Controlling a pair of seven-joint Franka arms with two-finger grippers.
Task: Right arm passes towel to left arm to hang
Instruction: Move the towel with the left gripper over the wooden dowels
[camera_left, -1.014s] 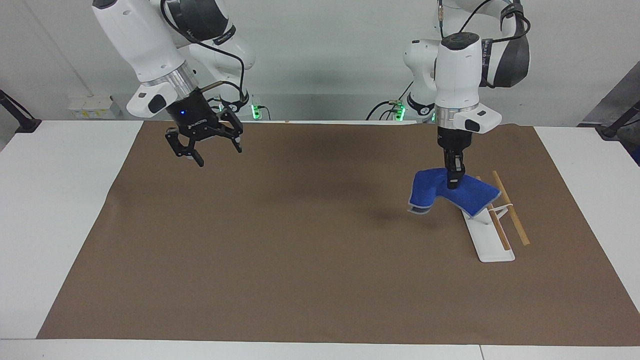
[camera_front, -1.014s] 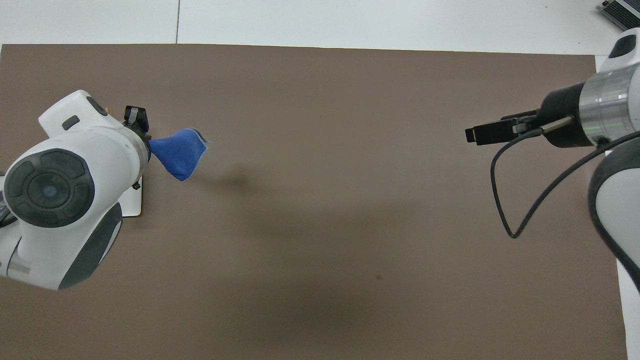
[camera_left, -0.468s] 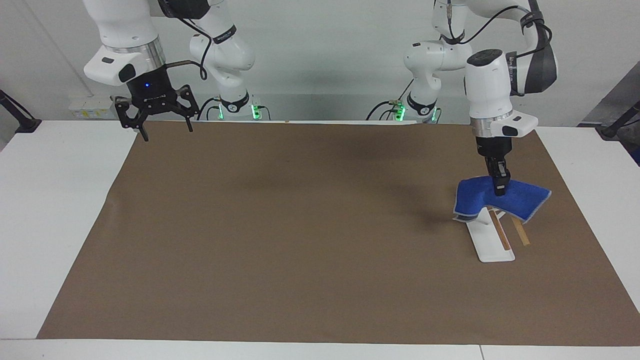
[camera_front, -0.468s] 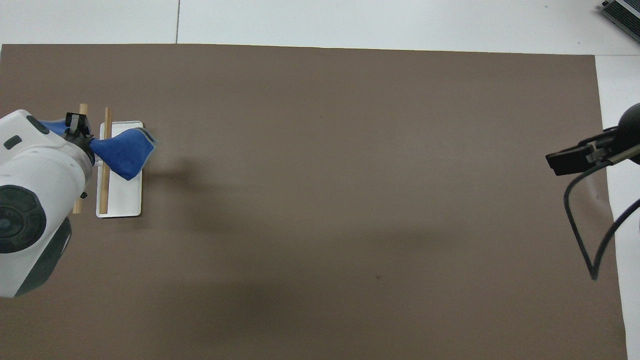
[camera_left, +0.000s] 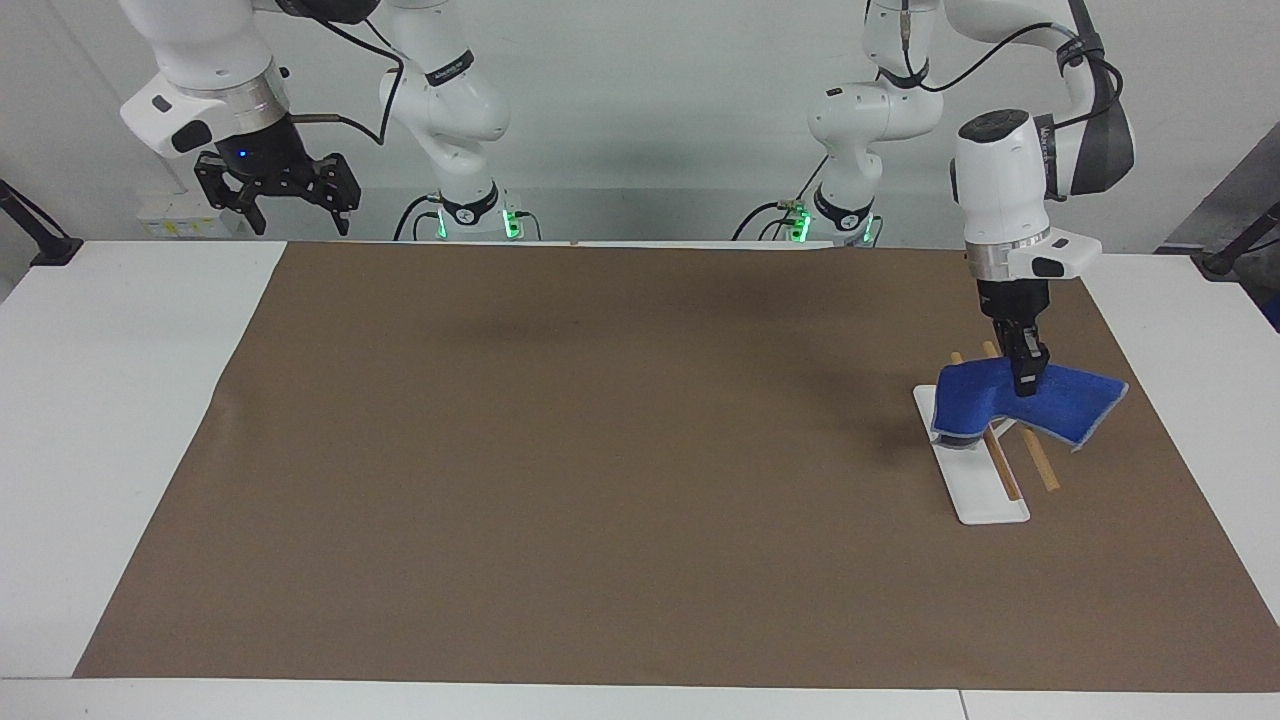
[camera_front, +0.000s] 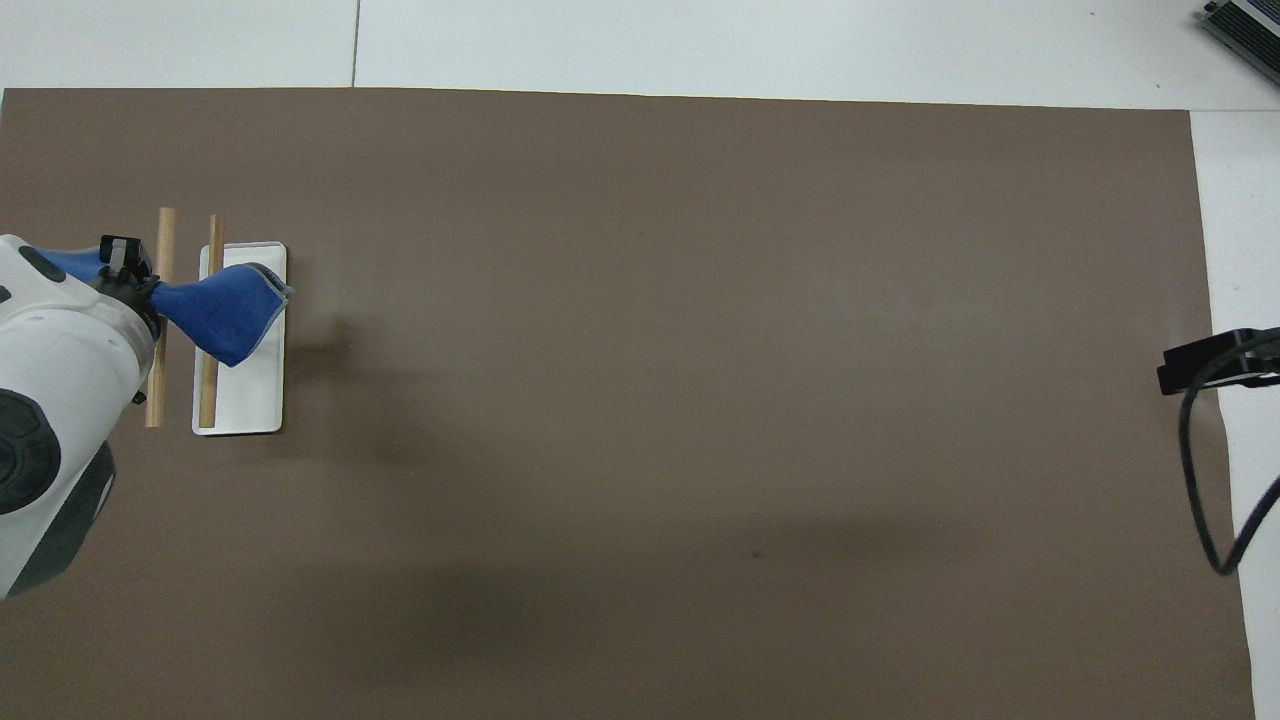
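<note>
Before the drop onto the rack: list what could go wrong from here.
1. The left gripper pinches the small royal-blue terry towel mid-cloth; its ends hang unevenly over the two wooden rails, so it may slide off once released.
2. Lowering may press on the rails and shift the flat white rack base.

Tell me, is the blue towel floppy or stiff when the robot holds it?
Probably floppy: the towel, pinched by the left gripper, droops on both sides over the rack's wooden bars. It looks light, and likely not fragile.
</note>
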